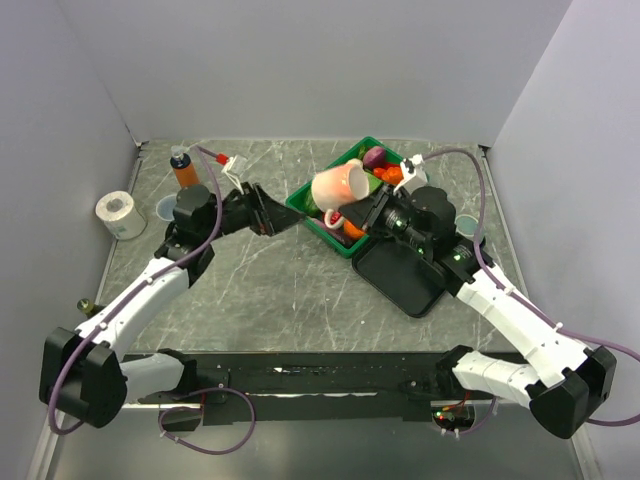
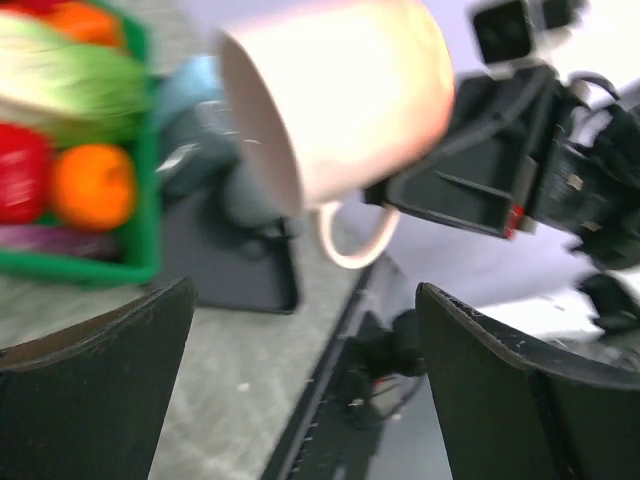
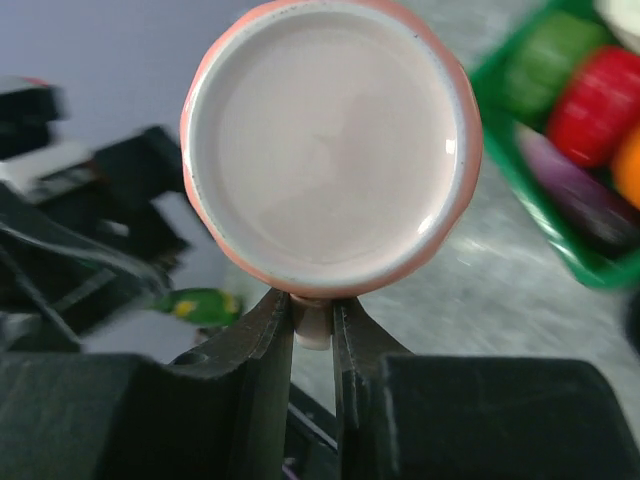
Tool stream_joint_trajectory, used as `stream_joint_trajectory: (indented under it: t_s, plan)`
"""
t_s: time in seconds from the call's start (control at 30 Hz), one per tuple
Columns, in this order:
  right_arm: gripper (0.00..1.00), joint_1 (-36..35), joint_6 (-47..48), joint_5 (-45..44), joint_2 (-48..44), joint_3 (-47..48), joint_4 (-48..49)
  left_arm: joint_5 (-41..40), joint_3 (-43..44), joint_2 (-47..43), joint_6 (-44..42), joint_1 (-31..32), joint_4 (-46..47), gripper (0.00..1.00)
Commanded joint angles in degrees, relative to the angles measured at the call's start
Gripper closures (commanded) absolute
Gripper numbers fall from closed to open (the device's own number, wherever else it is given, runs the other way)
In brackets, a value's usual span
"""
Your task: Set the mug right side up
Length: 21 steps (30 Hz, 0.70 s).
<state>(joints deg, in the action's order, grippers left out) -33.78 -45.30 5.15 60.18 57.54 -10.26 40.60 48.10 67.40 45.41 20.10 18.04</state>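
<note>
Mug (image 1: 338,185) hangs tilted on its side in the air above the green basket (image 1: 300,208). The right gripper (image 3: 312,330) pinches its handle from below. Its long axis points base-first toward the nearby left gripper (image 1: 268,215), whose jaws are spread wide.

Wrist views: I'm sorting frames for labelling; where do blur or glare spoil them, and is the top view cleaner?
Left wrist: the mug and green basket are smeared by blur. Right wrist: the mug's open mouth is sharp with small glints on its rim, the background out of focus. Top external: sharp, evenly lit, no strong glare.
</note>
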Motion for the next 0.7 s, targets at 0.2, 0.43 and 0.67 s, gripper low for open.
stream_joint_trajectory:
  t_s: [0.2,0.43,0.67]
  plan:
    - [1.0,-0.94,-3.38,13.48,-1.03,5.74,28.8,-0.7,0.51,-1.83,15.4,5.92,24.57,0.04]
    - [1.0,-1.03,-5.24,16.82,-0.94,5.22,32.93,0.79,2.0,2.29,23.05,8.2,34.33,0.04]
    - [1.0,-1.02,-6.29,18.93,-1.56,3.72,35.75,1.85,4.63,4.32,25.78,9.7,37.24,0.13]
